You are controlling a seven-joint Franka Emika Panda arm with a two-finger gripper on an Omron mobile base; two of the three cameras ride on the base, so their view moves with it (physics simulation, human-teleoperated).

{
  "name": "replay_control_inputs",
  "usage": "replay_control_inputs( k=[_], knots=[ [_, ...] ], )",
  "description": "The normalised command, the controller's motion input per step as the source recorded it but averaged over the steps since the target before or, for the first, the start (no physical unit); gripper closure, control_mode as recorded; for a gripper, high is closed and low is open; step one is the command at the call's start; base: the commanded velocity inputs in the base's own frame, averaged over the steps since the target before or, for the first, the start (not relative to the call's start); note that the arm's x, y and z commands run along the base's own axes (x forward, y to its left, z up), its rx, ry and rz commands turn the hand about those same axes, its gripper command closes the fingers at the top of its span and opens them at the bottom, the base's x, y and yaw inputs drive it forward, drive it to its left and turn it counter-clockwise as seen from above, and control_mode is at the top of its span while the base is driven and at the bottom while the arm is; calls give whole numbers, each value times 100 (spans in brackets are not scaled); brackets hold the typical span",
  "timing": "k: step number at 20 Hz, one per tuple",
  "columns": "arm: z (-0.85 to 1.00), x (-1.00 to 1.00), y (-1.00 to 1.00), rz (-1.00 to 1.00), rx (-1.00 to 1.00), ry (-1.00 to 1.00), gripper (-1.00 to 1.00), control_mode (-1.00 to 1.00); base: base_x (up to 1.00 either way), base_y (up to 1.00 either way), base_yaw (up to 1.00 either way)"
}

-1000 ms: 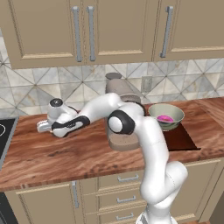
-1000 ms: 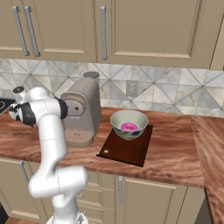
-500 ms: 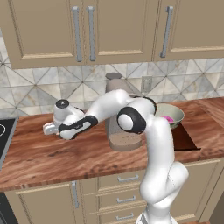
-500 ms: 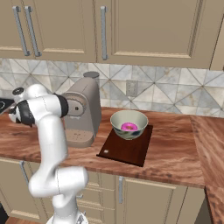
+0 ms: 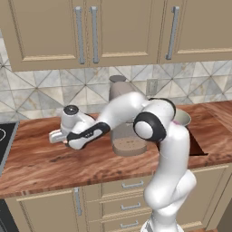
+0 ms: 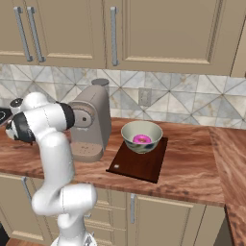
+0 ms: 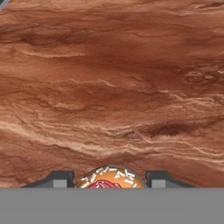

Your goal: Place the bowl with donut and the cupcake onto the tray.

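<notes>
**A:** Since the cupcake (image 7: 112, 177) sits at 6 o'clock in the hand view, between the tips of the gripper (image 7: 109, 179), is it held?

**B:** I judge so. The jaws are closed against its sides, and wood-grain countertop (image 7: 112, 87) runs away toward 12 o'clock.

**A:** What matters for the carry?

**B:** It's small and round, with a soft top, white sprinkles and a red centre. A gentle, level pinch on its sides should spare the frosting.

**A:** And the goal?

**B:** In the right base view the flat, dark, thin-rimmed tray (image 6: 133, 166) lies at 3 o'clock of the matt coffee machine (image 6: 91, 122). The smooth round bowl (image 6: 141, 136) holding the pink donut (image 6: 141, 139) stands on its far half, so aim for the bare near part, clear of the bowl
</notes>
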Motion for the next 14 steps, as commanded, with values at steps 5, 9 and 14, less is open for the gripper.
replay_control_inputs(
  k=[5, 9, 14],
  knots=[
    [32, -54, -36, 0, 0, 0, 100, -100, 0, 0, 0],
    [24, -57, -57, 0, 1, 0, 100, -100, 0, 0, 0],
    [23, -56, -70, 0, 3, 0, 100, -100, 0, 0, 0]
  ],
)
